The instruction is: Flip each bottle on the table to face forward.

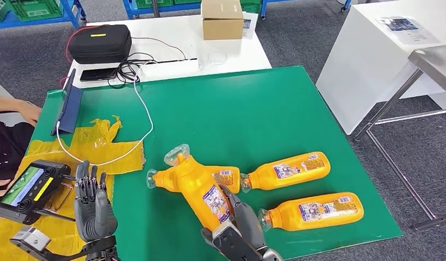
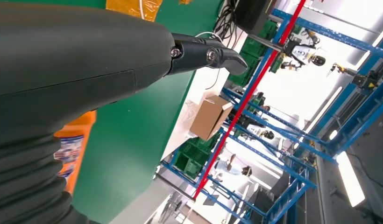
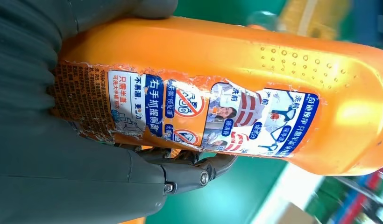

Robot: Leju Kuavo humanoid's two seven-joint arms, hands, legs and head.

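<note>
Several orange bottles with clear caps lie on the green table. My right hand grips one bottle around its lower body and holds it tilted, cap pointing away to the far left. In the right wrist view this bottle shows its printed label, with my fingers wrapped under it. A second bottle lies partly beneath the held one. Two more bottles lie on their sides to the right, labels up. My left hand stands open over the yellow bag, fingers spread upward; its finger holds nothing.
A yellow plastic bag covers the table's left front. A person at the left holds a controller. A blue tablet with a white cable stands at the left edge. Beyond are a black case and a cardboard box.
</note>
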